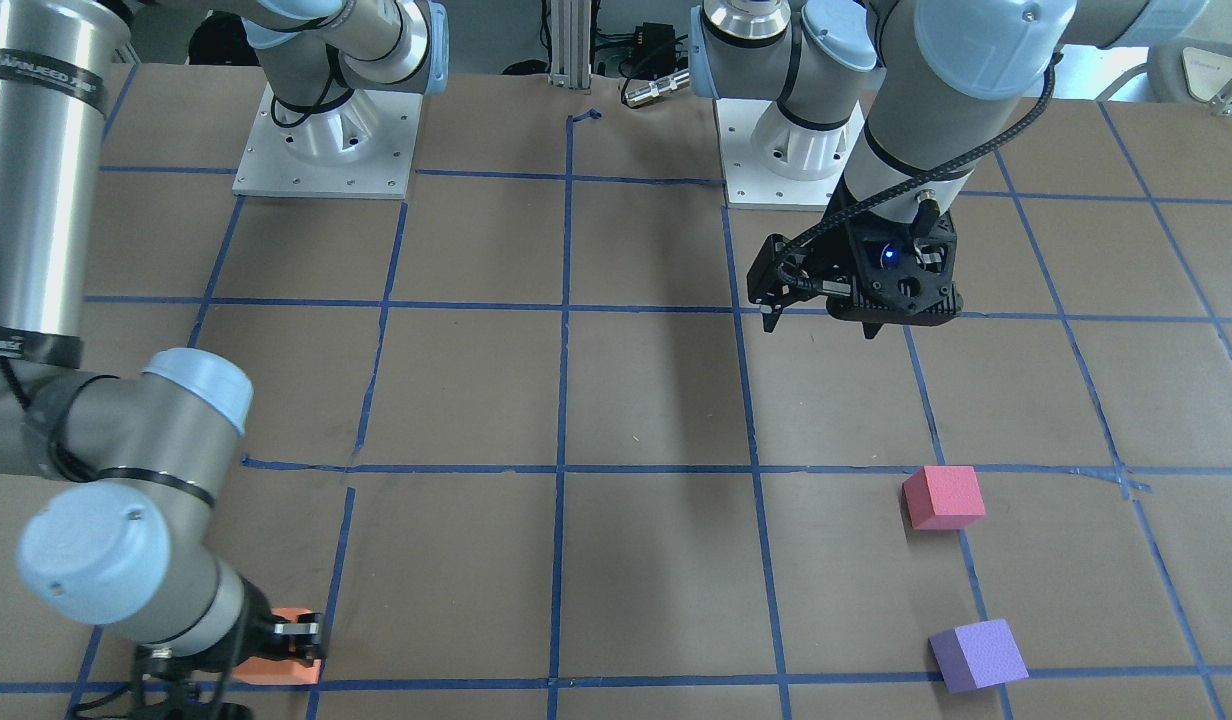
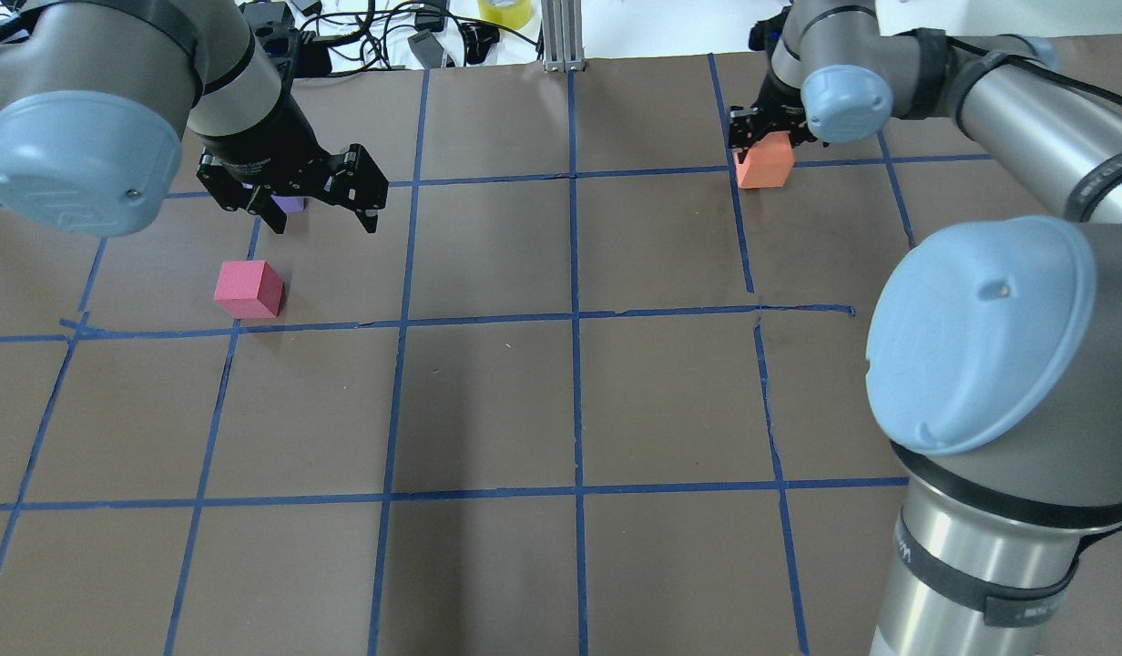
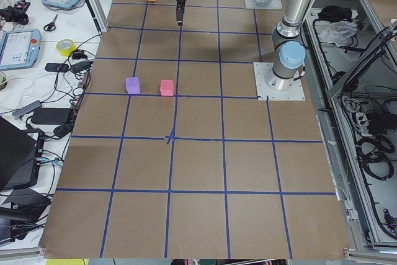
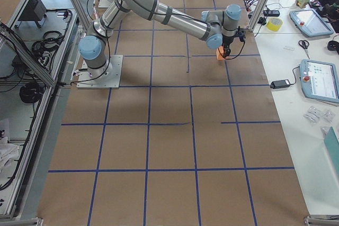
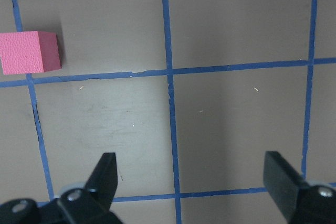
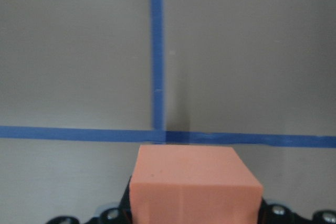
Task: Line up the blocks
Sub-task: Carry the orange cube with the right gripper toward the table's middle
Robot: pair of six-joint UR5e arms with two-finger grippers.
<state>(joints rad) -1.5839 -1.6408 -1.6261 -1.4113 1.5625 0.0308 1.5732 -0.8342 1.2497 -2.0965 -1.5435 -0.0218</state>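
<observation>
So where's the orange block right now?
Overhead view, upper right: the orange block is in the right pincer, by a tape crossing, well apart from the pink block and purple block.

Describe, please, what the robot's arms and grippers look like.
Both the left arm and right arm are silver tubes with pale blue joint caps and black bands. The left gripper and right gripper are black; the left's fingers are flat, tapered bars. A black braided cable runs to the left wrist.

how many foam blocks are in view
3. The orange block is in the right claw on the right; the pink block and purple block lie apart on the left near the open left claw.
</observation>
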